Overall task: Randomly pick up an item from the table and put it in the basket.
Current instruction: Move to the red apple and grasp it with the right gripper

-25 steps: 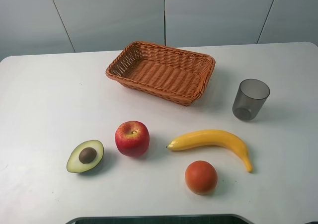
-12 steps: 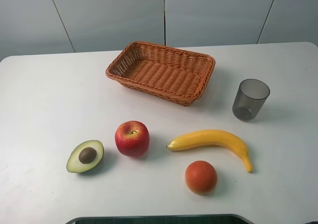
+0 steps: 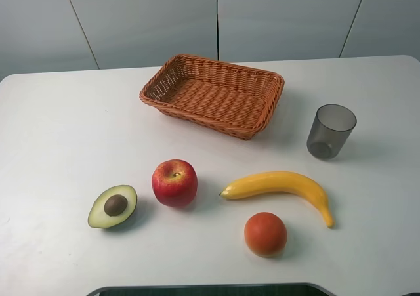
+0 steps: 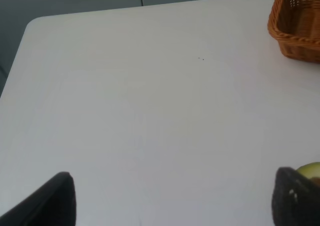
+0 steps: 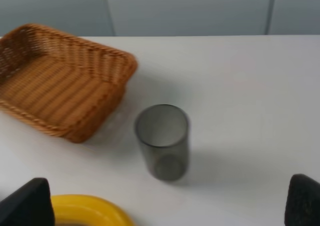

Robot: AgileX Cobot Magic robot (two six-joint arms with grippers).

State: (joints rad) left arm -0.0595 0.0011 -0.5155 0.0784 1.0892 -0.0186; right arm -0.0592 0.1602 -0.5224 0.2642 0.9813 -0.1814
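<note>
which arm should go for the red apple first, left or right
Probably the left. The apple lies on the left half of the table, beside the avocado half that shows by a left gripper fingertip. The right wrist view shows the cup and banana.

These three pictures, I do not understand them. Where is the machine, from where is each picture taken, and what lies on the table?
The machine is a robot with two arms, each ending in a gripper. One picture comes from a camera mounted high above; it shows no arm at all. The other two come from cameras on the wrists, so you see only dark fingertips at the edges: the left gripper and the right gripper. Both are open and hold nothing.

On the white table lie a wicker basket with nothing in it, a grey cup, a red apple, a halved avocado, a banana and an orange-red round fruit. The left wrist view shows mostly bare table; the right wrist view shows the cup and basket.
</note>
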